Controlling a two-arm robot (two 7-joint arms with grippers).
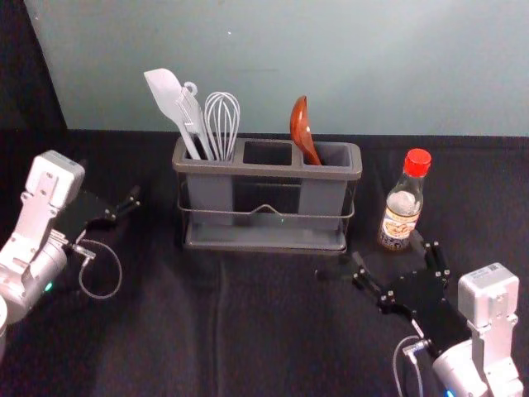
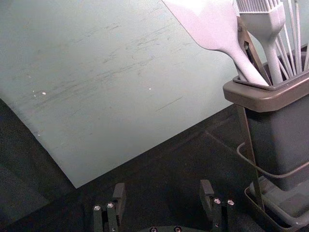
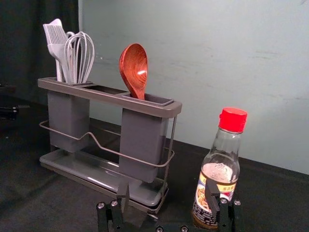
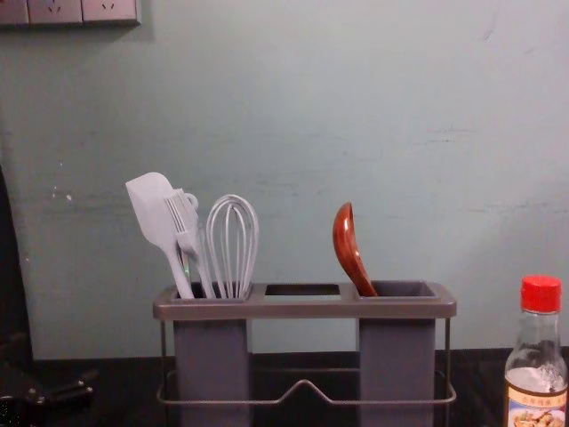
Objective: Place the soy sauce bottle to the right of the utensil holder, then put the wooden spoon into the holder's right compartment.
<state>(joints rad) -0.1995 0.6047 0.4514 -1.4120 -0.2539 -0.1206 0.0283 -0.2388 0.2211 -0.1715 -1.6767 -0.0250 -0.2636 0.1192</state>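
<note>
Here, bottle (image 1: 402, 213) stands upright near gaping right claw (image 1: 376, 253); gaping left claw (image 1: 111, 182) flanks holder (image 1: 269, 171).

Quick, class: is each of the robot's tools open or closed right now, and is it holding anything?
Left tool: open, holding nothing, left of the utensil holder.
Right tool: open, holding nothing, near the soy sauce bottle.

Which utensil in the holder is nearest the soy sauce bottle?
The spoon, alone in the right compartment. It is reddish-brown; the pale spatula, brush and whisk stand in the left compartment.
</note>
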